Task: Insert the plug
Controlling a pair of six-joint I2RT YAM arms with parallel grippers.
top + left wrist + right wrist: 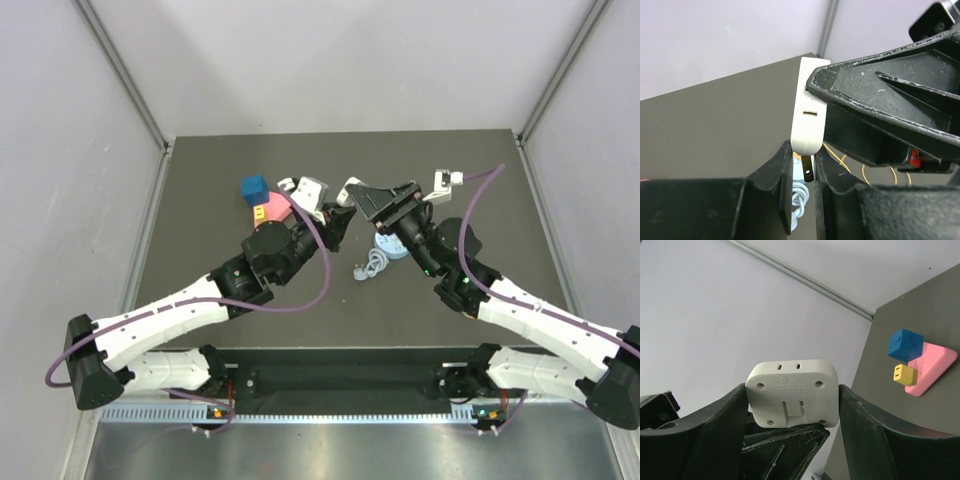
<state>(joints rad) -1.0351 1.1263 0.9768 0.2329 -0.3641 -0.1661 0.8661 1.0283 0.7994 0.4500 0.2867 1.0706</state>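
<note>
Seemingly plug (905,375) slots opp. pink block (935,367)

Tbl (200,220) dark | on it: blue cube (254,187), pink slab (274,209), lt-blue disc (391,247) + grey cord (369,268)

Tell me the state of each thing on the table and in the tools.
Adapter: held aloft in right tool, prong folded out.
Right tool: shut on adapter.
Left tool: open narrowly around the prong.
Plug: loose by light-blue disc, not inserted.
Blue cube: resting on table.
Cord: coiled on table.
</note>
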